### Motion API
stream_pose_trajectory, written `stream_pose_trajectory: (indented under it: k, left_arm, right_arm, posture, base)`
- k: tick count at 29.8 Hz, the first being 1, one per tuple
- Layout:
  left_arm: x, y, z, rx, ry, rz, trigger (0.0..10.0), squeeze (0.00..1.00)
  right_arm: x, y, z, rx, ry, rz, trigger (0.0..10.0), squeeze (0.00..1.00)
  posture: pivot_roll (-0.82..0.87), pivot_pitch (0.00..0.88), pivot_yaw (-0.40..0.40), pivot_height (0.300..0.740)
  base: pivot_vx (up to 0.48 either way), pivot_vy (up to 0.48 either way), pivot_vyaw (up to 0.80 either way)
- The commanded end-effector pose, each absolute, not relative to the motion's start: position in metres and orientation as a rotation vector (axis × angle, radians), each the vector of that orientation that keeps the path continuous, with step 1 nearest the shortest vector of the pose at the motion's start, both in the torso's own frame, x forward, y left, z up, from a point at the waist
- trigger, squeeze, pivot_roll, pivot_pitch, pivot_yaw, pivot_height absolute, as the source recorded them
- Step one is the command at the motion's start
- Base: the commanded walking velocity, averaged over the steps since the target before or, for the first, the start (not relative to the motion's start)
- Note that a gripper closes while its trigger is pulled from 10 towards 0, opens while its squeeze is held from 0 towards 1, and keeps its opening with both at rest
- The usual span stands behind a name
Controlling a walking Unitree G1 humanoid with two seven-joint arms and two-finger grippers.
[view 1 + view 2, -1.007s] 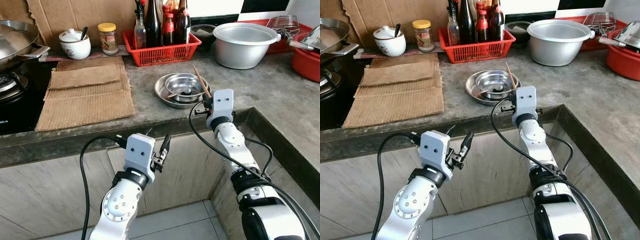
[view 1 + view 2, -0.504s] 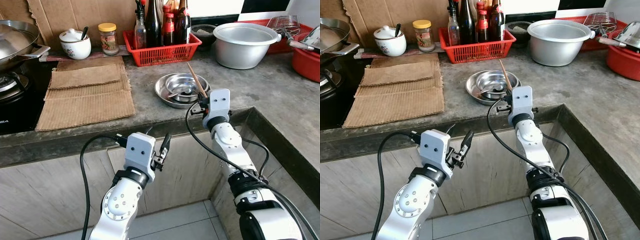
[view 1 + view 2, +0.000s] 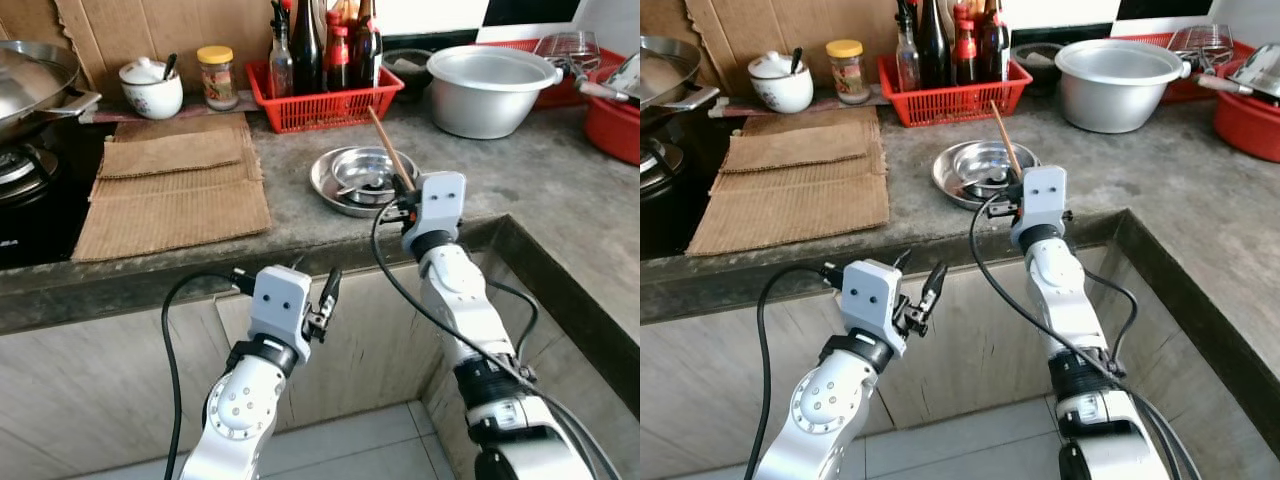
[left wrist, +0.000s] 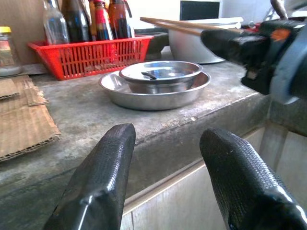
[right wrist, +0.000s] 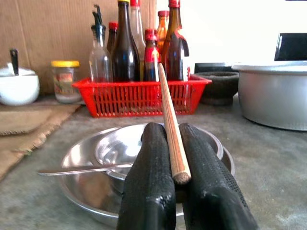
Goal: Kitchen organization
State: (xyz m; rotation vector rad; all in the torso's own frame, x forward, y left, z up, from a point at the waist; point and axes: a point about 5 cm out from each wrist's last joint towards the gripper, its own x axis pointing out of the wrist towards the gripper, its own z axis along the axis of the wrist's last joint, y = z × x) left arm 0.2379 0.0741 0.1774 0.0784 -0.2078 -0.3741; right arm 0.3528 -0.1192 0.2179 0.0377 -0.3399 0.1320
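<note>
The worktop is far from sorted — a big pot, a red basket of bottles and nested steel bowls with a spoon inside all sit out. One step is under way: the right end effector pinches a pair of wooden chopsticks just above the bowls, their destination undecided (judging by the task). The left end effector hangs wide apart, empty, in front of the worktop edge.

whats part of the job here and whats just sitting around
In the job:
- right pincer, shut on the pair of wooden chopsticks
- nested steel bowls with a spoon

Lying about:
- red bottle basket
- big aluminium pot
- cardboard sheets
- wok
- left pincer, idle, open
</note>
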Motion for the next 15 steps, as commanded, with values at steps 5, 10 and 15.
stream_pose_trajectory:
  k: [5, 10, 15]
  left_arm:
    - [0.241, 0.074, 0.177, 0.076, -0.203, -0.371, 10.0, 0.00]
    - [0.242, 0.074, 0.177, 0.077, -0.210, -0.374, 10.0, 0.00]
    - [0.240, 0.075, 0.182, 0.121, -0.288, -0.361, 10.0, 0.00]
  right_arm:
    - [0.336, -0.120, 0.233, 0.068, -0.374, 0.119, 10.0, 0.00]
    - [0.326, -0.120, 0.233, 0.072, -0.362, 0.114, 10.0, 0.00]
    - [0.317, -0.123, 0.234, 0.065, -0.356, 0.088, 10.0, 0.00]
  posture:
    - [0.06, 0.056, -0.026, 0.740]
    - [0.05, 0.055, -0.024, 0.740]
    - [0.04, 0.058, -0.020, 0.740]
  base:
    - [0.000, 0.428, -0.16]
    - [0.000, 0.433, -0.80]
    - [0.000, 0.000, -0.80]
